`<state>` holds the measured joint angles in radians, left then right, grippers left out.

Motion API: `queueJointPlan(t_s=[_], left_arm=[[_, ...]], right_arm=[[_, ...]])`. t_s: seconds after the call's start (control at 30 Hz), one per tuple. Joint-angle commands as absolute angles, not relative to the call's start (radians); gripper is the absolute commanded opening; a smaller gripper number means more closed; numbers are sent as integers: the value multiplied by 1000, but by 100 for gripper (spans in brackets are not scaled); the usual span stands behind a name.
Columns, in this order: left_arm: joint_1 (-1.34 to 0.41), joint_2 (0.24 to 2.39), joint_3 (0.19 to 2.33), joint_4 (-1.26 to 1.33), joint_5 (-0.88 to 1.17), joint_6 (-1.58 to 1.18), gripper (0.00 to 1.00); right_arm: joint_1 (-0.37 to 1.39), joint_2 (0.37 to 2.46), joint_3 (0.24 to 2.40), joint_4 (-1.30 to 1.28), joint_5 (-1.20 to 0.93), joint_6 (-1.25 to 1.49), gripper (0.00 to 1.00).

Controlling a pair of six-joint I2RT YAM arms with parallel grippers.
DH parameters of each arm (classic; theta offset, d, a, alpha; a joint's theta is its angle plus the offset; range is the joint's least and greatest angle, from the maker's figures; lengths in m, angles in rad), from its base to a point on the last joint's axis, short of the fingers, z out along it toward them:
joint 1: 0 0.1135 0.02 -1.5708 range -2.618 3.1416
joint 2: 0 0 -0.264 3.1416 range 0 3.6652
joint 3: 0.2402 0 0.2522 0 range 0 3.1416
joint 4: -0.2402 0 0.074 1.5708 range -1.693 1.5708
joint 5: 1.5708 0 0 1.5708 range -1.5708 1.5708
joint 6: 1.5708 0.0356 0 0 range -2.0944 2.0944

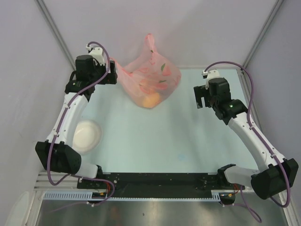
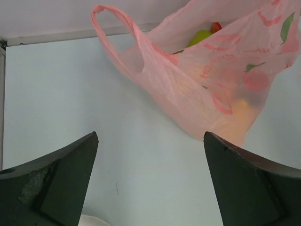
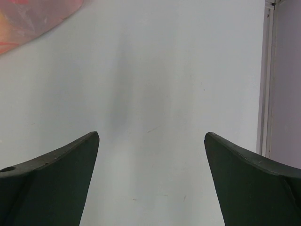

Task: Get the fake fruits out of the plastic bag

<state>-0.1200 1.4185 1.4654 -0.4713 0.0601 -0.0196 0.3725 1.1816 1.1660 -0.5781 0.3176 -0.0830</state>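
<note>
While the thin, crinkly, translucent pink plastic bag (image 1: 149,77) printed with red and green fruit shapes sits slumped at the far middle of the pale blue-green counter (image 1: 155,141), both arms hang over the surface with nothing in their grip. One handle of the bag sticks up at the back, and a second handle loop (image 2: 117,28) droops toward the left side.

Through the film a rounded, glossy yellow-orange fruit (image 1: 151,100) shows low in the bag, resting near its front bottom. From the left wrist view, a green pear (image 2: 200,36) and a small red fruit piece (image 2: 215,27) peek out at the bag's open mouth. All fruits that can be seen lie inside the bag.

The left pincer (image 2: 150,136) is spread wide, its dark fingers empty. It is just beside the bag's left edge but not touching it.

The right pincer (image 3: 151,134) is likewise spread wide and empty, well apart from the bag on the right. Only a corner of the bag enters its camera at the upper left.

A white round bowl (image 1: 86,135) rests on the counter's near left, partly beneath the left arm.
</note>
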Motion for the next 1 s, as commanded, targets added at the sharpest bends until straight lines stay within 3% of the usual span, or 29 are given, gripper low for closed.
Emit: queueJointPlan(t_s=[0.0,0.1,0.3,0.43,0.6,0.97], left_arm=[[-118,1453,1586,-479,22,-104,100],[-115,1537,1669,-485,-38,-152,100],[-97,1739,1827,-468,-15,-242,99],[-91,1844,1910,-446,69,-267,92],[-89,1945,2014,-387,152,-307,90],[-86,2077,2111,-403,71,-377,82]], right_arm=[[380,1226,1216,-548,284,-93,100],[385,1241,1223,-500,97,-170,99],[391,1357,1310,-413,-21,-109,98],[391,1454,1391,-393,-55,-40,96],[394,1517,1463,-419,-104,-9,95],[397,1548,1485,-416,-88,-5,95]])
